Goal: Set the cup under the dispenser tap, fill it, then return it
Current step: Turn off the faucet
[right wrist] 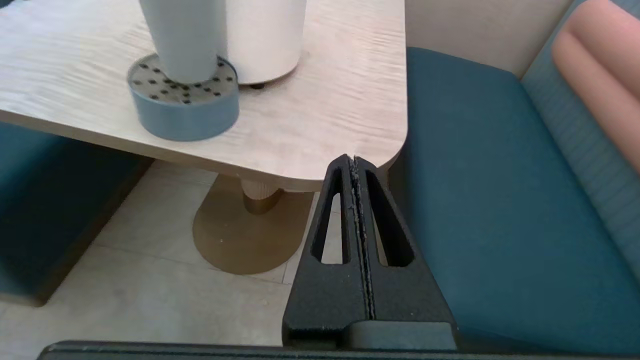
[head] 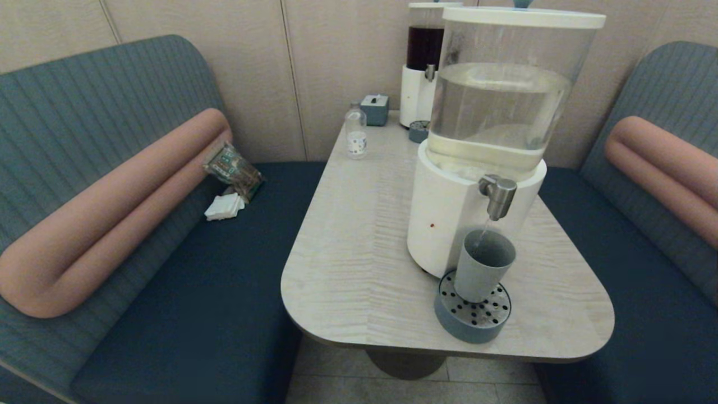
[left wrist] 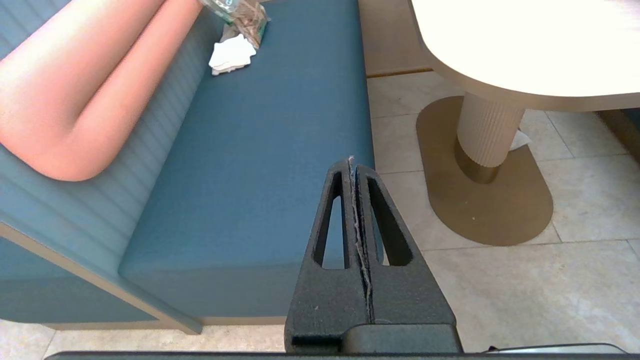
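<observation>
The grey-green cup (head: 482, 272) stands upright on the round perforated drip tray (head: 472, 317), directly under the brushed-steel dispenser tap (head: 498, 196). A thin stream of liquid runs from the tap into the cup. The tap belongs to the large white-based dispenser (head: 449, 224) with a clear tank of pale liquid. In the right wrist view the cup (right wrist: 182, 37) and drip tray (right wrist: 184, 107) show on the table. My right gripper (right wrist: 354, 159) is shut and empty, low beside the table's near corner. My left gripper (left wrist: 351, 161) is shut and empty, low beside the left bench. Neither arm shows in the head view.
A small clear bottle with a dotted label (head: 355, 134), a blue-grey box (head: 374, 109) and a dark-liquid dispenser (head: 422, 67) stand at the table's far end. Packets and white napkins (head: 224, 206) lie on the left bench. Benches flank the table (head: 348, 235) on both sides.
</observation>
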`<state>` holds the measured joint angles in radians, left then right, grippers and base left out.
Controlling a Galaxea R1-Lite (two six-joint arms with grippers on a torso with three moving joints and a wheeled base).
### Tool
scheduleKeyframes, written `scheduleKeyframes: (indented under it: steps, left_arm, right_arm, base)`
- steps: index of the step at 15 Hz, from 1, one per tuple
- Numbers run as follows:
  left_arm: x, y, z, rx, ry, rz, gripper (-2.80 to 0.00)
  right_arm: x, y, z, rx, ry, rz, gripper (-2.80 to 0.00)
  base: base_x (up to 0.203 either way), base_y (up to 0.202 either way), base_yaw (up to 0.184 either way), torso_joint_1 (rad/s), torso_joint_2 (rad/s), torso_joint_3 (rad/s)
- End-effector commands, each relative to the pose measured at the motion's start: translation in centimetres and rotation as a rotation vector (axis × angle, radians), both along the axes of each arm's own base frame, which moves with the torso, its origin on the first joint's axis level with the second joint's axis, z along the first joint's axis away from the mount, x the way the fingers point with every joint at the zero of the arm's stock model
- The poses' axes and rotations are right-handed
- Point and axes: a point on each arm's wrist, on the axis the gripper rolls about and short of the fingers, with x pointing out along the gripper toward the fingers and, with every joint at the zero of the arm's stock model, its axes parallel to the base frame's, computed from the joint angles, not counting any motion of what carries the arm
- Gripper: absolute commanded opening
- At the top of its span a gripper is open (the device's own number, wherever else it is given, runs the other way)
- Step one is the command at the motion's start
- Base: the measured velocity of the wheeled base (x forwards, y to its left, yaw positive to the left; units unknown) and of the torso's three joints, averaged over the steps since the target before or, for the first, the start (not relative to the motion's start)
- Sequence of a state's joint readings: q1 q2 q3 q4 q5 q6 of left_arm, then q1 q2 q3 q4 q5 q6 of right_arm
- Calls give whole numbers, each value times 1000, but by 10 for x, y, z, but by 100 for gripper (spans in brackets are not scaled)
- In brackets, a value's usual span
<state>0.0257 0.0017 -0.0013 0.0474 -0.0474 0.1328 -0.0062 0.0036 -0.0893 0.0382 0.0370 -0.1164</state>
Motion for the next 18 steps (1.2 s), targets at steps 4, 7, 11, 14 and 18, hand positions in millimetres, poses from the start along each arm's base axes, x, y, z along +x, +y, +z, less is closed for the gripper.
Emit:
scheduleKeyframes:
  steps: [4, 7, 11, 14, 18]
  left_arm:
    - [0, 0, 0, 1, 1, 0, -280]
    - [0, 0, 0, 2, 1, 0, -280]
    - [0, 0, 0, 4, 1, 2, -280]
    - [-4, 0, 14, -1, -43, -8, -280]
    - [-6, -2, 130, -14, -146, -69, -280]
  right_arm:
    - [8, -1, -21, 40, 39, -23, -280]
    - [8, -1, -21, 60, 40, -27, -280]
    - [8, -1, -21, 65, 36, -25, -280]
    - [8, -1, -22, 65, 36, -24, -280]
    - [8, -1, -22, 65, 36, -24, -280]
  base:
    - [0, 0, 0, 0, 0, 0]
    - [0, 0, 0, 0, 0, 0]
    - [0, 0, 0, 0, 0, 0]
    - [0, 0, 0, 0, 0, 0]
    - [0, 0, 0, 0, 0, 0]
